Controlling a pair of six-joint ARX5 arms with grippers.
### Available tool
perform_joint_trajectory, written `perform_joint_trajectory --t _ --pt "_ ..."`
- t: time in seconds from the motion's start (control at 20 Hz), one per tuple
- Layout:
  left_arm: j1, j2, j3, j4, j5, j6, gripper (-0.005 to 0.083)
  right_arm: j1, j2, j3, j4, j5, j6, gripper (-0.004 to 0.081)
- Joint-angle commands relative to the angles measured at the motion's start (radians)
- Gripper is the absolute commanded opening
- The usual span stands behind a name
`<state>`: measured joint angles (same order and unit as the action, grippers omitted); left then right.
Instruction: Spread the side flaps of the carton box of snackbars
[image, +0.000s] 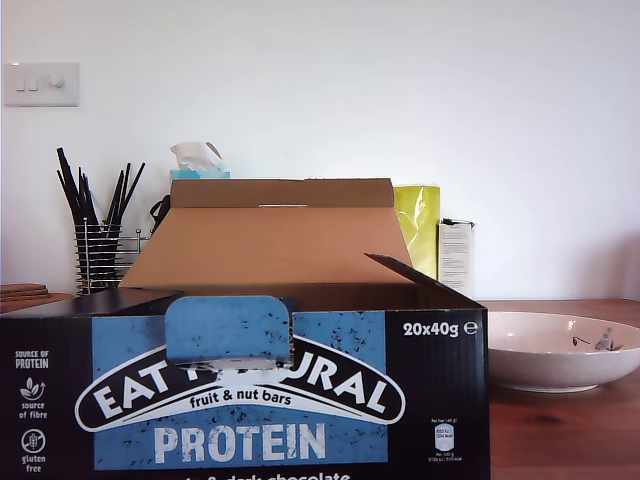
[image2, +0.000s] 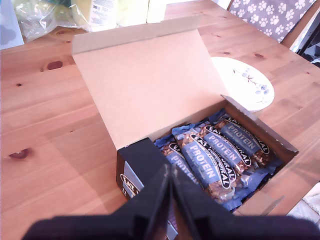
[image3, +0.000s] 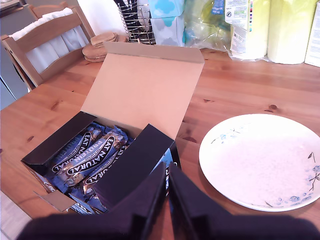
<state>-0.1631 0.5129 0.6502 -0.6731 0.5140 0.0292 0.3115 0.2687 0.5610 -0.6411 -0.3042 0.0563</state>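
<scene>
With each end effector, my first gripper (image2: 169, 172) and my second gripper (image3: 167, 172), clenched empty above a side flap (image3: 131, 165), a hard outward push could skid the carton box (image: 245, 395) into the plate (image3: 265, 160)

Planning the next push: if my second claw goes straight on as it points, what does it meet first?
Most likely the side flap of the carton box, black side up, just ahead of my second claw; depth is unclear.

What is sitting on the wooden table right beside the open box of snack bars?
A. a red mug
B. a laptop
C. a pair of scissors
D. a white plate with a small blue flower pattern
D: a white plate with blue flowers near its rim lies on the table next to the box; the exterior view shows it at its right.
</scene>
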Motion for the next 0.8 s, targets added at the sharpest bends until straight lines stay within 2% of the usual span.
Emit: perform_joint_trajectory --t 0.0,0.5,0.75 --pt "-0.001 -0.002 -0.021 -0.008 0.002 -0.002 -0.0024 0.003 0.003 -0.003 0.005 0.000 0.000 -0.0013" --pt "-0.001 -0.002 -0.020 0.000 0.002 -0.002 -0.0024 0.003 0.003 0.003 0.007 0.000 -0.003 -0.0013" --pt "-0.028 0.024 0.011 -0.008 0.005 0.010 -0.0024 0.010 0.017 0.044 0.003 -0.003 -0.004 -0.0013"
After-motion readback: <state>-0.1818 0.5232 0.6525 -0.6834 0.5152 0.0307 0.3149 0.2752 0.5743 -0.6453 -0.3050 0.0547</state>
